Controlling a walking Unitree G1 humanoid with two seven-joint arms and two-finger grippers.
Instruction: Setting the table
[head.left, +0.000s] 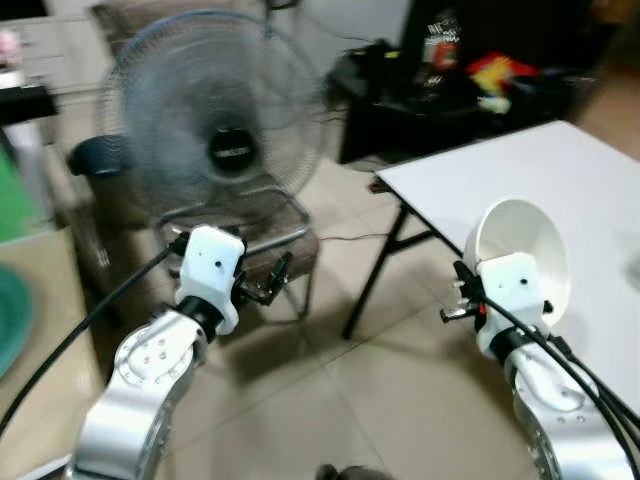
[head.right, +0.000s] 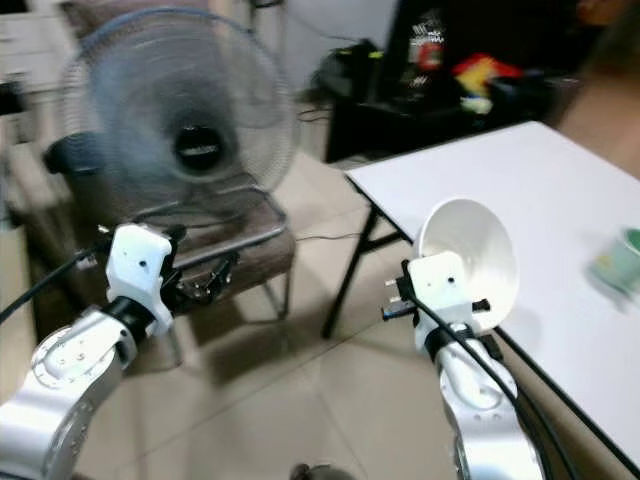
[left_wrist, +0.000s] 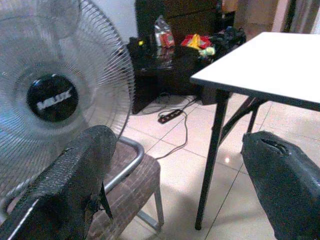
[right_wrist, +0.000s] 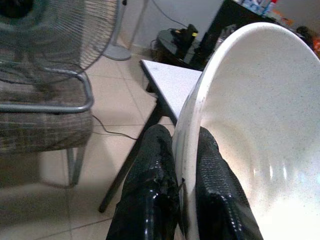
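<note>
A white bowl (head.left: 525, 235) stands on edge in my right gripper (right_wrist: 182, 165), whose two black fingers are shut on its rim, one inside and one outside. The bowl hangs at the near left edge of the white folding table (head.left: 560, 170). The same bowl (head.right: 470, 245) shows in the right eye view, where a small green cup (head.right: 622, 258) sits blurred on the table to the right. My left gripper (head.left: 265, 280) is held out in front of a chair, open, with nothing between its fingers (left_wrist: 75, 175).
A large standing fan (head.left: 215, 125) sits on a metal-framed chair (head.left: 285, 235) ahead on the left. A dark low cabinet (head.left: 440, 90) with clutter stands at the back. A power strip and cable (left_wrist: 172, 116) lie on the tiled floor.
</note>
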